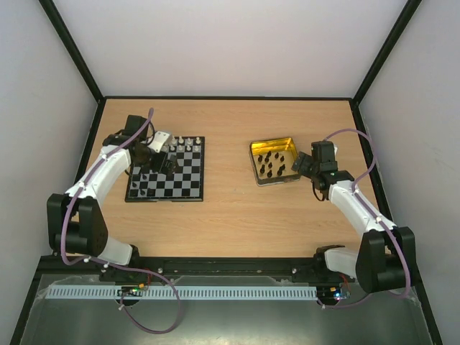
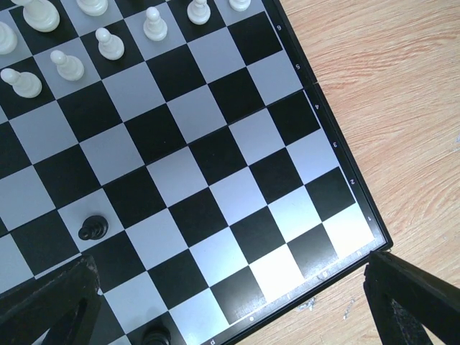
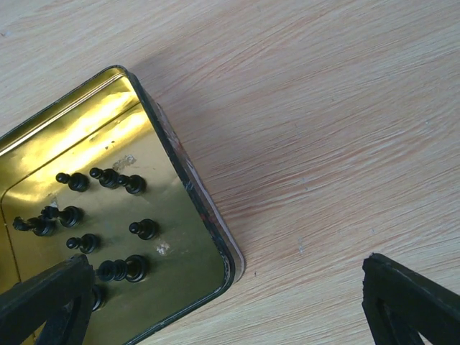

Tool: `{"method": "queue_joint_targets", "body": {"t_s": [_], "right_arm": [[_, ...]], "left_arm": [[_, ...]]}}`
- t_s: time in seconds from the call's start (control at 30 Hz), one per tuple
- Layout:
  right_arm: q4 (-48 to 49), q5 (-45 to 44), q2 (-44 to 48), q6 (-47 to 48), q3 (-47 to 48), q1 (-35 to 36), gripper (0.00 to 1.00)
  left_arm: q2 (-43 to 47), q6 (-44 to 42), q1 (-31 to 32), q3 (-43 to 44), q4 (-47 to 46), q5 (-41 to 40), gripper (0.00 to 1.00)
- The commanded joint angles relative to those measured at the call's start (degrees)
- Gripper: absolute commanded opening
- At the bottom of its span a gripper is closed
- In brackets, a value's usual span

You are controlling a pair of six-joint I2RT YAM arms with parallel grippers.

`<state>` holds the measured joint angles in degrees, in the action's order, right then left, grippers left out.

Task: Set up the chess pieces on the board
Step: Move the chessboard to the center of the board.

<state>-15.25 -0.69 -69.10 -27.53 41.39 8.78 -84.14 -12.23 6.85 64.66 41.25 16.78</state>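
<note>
Board lies nearly square-on at centre-left, white pieces along its upper edge; tin holds black pieces; left gripper and right gripper gape empty.

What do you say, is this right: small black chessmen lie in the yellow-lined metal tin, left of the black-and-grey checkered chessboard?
Wrong side: small black chessmen lie in the yellow-lined metal tin right of the black-and-grey checkered chessboard; the top external view shows it.

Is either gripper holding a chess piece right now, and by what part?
Nothing is held. The left gripper is open over the board, and the right gripper is open at the tin edge.
</note>
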Motion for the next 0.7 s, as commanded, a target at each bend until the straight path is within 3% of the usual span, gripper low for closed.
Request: {"method": "queue_joint_targets", "body": {"t_s": [0.0, 0.07, 0.17, 0.27, 0.47, 0.6, 0.67], "right_arm": [[-1.4, -3.4, 0.1, -1.8, 0.7, 0.4, 0.98], [-2.5, -4.6, 0.2, -3.0, 1.5, 0.4, 0.98], [-1.8, 0.6, 1.3, 0.2, 1.9, 0.6, 0.98], [-1.8, -1.4, 2.0, 0.4, 1.9, 0.7, 0.98], [6.0, -1.6, 9.4, -6.3, -2.7, 0.1, 0.98], [0.1, 8.3, 0.0, -4.2, 4.6, -0.1, 0.98], [-5.6, 2.5, -5.2, -0.6, 11.1, 5.7, 0.98]], "left_arm": [[-1.3, -0.5, 0.0, 2.3, 1.6, 1.1, 1.00], [-1.4, -0.8, 0.0, 2.6, 1.6, 1.1, 1.00], [-1.8, -1.1, 0.1, 3.0, 1.8, 1.0, 1.00], [-1.9, -1.2, 0.1, 3.0, 1.7, 0.9, 1.00], [-1.9, -1.3, 0.1, 2.8, 1.6, 0.7, 1.00], [-1.9, -1.0, 0.0, 2.9, 1.5, -0.1, 1.00], [-1.7, -0.3, 0.0, 2.8, 1.0, -1.3, 1.00]]}}
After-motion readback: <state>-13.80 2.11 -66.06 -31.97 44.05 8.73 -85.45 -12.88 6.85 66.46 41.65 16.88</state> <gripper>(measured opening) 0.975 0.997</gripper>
